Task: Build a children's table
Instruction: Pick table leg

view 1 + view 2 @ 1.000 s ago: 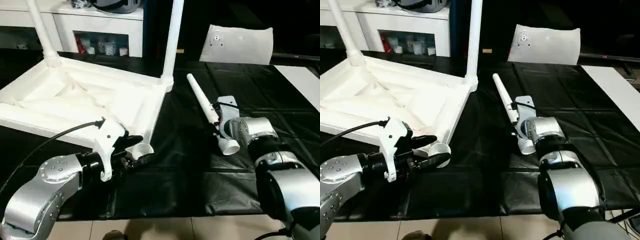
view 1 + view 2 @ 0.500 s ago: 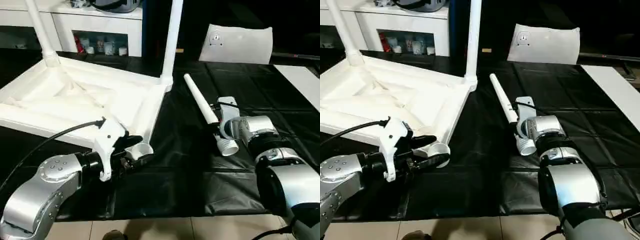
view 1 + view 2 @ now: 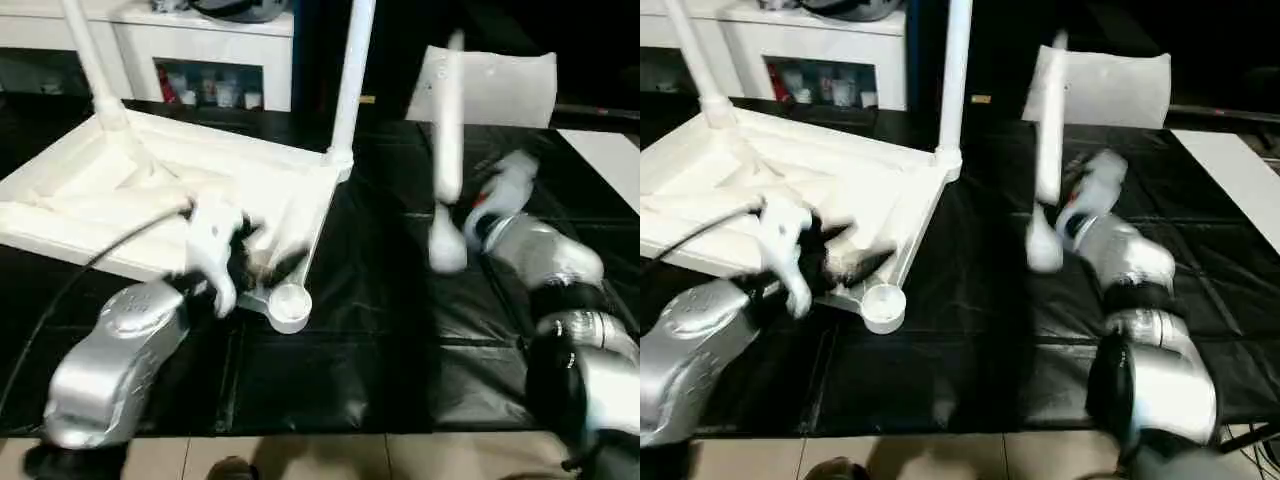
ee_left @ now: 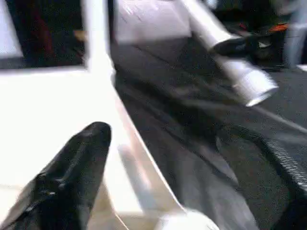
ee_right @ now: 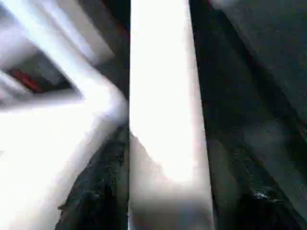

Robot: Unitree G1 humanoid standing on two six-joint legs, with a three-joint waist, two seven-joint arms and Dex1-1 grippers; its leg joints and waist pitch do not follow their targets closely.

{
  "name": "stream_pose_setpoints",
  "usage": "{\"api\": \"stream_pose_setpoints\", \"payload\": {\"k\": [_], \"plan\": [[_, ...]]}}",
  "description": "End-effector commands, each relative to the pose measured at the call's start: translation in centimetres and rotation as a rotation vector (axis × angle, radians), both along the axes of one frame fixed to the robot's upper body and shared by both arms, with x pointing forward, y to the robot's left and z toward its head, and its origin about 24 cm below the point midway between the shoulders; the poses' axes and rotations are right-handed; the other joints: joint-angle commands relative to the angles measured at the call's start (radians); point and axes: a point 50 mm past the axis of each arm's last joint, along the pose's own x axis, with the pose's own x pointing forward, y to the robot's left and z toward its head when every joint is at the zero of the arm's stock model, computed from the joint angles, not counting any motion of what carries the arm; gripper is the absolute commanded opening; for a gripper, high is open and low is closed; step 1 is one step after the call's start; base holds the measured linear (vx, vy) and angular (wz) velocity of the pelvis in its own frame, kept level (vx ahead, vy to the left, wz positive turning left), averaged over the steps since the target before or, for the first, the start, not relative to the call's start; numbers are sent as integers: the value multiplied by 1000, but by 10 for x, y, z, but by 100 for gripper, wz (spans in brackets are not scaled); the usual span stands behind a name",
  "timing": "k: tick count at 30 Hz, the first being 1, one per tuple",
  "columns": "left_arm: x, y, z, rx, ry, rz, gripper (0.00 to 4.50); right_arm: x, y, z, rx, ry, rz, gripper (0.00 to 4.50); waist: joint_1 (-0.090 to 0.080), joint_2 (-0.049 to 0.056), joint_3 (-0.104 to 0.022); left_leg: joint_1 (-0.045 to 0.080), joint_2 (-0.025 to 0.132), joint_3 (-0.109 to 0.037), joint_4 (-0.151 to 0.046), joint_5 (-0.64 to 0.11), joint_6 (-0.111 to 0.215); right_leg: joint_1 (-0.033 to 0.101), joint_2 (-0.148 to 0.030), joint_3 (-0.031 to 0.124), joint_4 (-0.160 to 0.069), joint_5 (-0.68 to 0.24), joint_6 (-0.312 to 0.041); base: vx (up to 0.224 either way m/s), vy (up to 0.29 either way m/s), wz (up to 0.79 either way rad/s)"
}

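1. The children's table (image 3: 190, 215) lies upside down on the black-covered tabletop (image 3: 380, 330), toward 10 o'clock from the middle of the head view, its ribbed underside facing up.
2. Two legs already stand in its far corner sockets: one (image 3: 95, 65) at about 11 o'clock, another (image 3: 350, 85) near 12 o'clock.
3. The near corner socket (image 3: 290, 303) is an open round cup, just off the middle toward 7 o'clock.
4. The left tool (image 3: 255, 255) sits at the near edge of the upturned top, right beside that socket. In the left wrist view one black finger (image 4: 72, 177) rises well apart from its partner, so the tool stands wide open with nothing in it.
5. The right tool (image 3: 480, 205) is at about 2 o'clock, closed around a loose leg (image 3: 447, 150). The leg stands nearly upright above the black cover, thin end up, wide end (image 3: 443, 250) down and clear of the surface.
6. In the right wrist view the held leg (image 5: 163, 110) runs straight up between the fingers, with the upturned top's corner to one side.
7. A flat white panel (image 3: 500, 85) leans at the far edge near 1 o'clock; a white cabinet (image 3: 205, 55) stands behind the children's table at 11 o'clock.
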Motion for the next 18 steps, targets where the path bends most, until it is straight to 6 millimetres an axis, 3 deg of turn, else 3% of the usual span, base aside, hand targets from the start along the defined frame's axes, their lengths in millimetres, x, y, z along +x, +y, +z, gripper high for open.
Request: {"api": "stream_pose_setpoints", "payload": {"k": [1, 3, 4, 7, 13, 16, 18], "plan": [[5, -5, 5, 6, -51, 1, 440, -3, 0, 25, 64, -160, 50, 188, 4, 13, -73, 24, 35, -4, -58, -85, 5, 47, -92, 45, -75, 193, -154, 0, 0, 0], [14, -15, 15, -113, -32, -44, 450, -24, 10, 42, 186, -325, 217, 188, 7, 14, -73, 26, 37, -3, -58, -92, 3, 46, -94, 45, -76, 169, -159, 0, 0, 0], [17, -20, 20, -184, -15, -79, 450, -33, 13, 46, 220, -370, 280, 188, 16, 15, -73, 33, 39, -2, -56, -97, 10, 44, -95, 47, -78, 174, -158, 0, 0, 0], [22, -28, 34, -271, -35, -140, 450, -45, 20, 50, 247, -411, 370, 188, 19, 9, -71, 27, 39, -5, -62, -99, 6, 44, -99, 44, -79, 132, -180, 0, 0, 0], [36, -50, 68, -439, -81, -236, 450, -68, 41, 58, 294, -473, 559, 187, 26, 3, -64, 27, 38, -3, -65, -130, -8, 40, -104, 47, -99, -32, -155, 0, 0, 0], [39, -62, 82, -558, -53, -309, 450, -79, 54, 58, 308, -475, 642, 187, 26, 9, -66, 26, 38, -5, -65, -116, -14, 39, -104, 45, -96, -15, -158, 0, 0, 0], [40, -65, 85, -581, -42, -333, 450, -82, 57, 58, 312, -476, 665, 187, 26, 6, -67, 23, 38, -6, -66, -109, -10, 39, -104, 45, -97, 6, -159, 0, 0, 0]]}}
